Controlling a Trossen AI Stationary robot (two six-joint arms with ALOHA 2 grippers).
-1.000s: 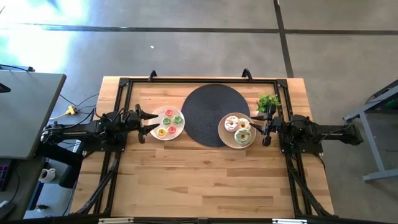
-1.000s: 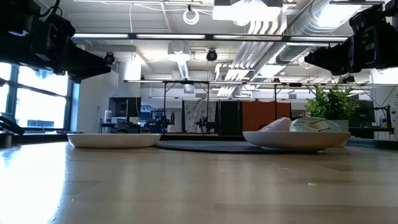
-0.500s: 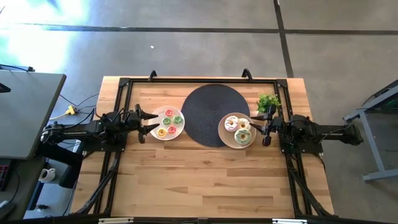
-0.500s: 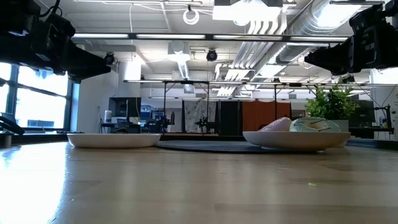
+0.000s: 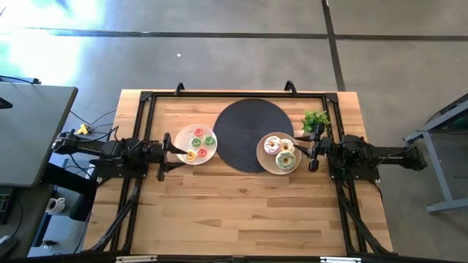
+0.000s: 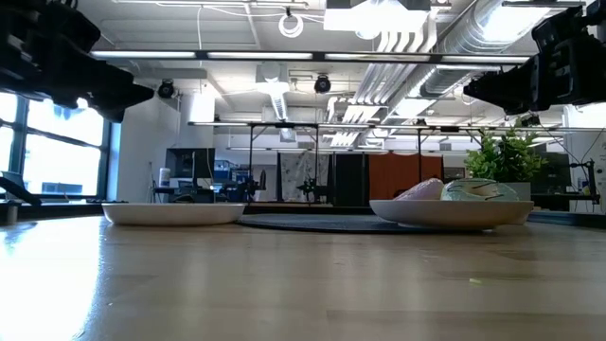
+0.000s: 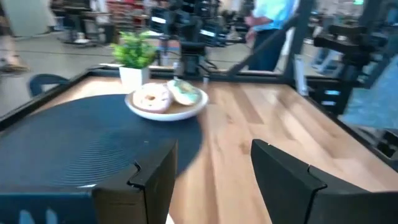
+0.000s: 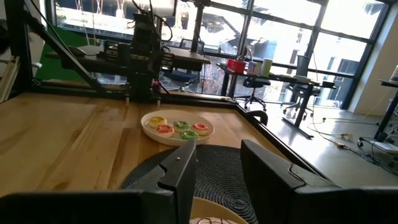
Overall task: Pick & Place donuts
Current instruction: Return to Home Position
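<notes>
Several tiny donuts (image 5: 197,144) with pink, green and yellow icing lie on a white plate (image 5: 183,139) left of the big black disc (image 5: 247,135). They show again as the tiny donuts (image 8: 177,127) in the right wrist view. Three larger donuts (image 5: 279,152) lie on a second plate (image 5: 262,155) that overlaps the disc's right edge; the left wrist view shows them as larger donuts (image 7: 168,96). My left gripper (image 5: 175,153) hovers open just left of the tiny donuts' plate. My right gripper (image 5: 301,148) hovers open just right of the larger donuts' plate.
A small potted plant (image 5: 316,119) stands at the table's far right, behind my right gripper. A black frame (image 5: 234,93) runs along the table's far and side edges. Bare wood (image 5: 234,212) fills the near half of the table. A person's blue clothing (image 7: 270,15) shows beyond the table.
My left arm has swung, and its gripper has shifted slightly toward the table's near edge beside the tiny donuts' plate, staying open. Donuts and plates lie where they were.
</notes>
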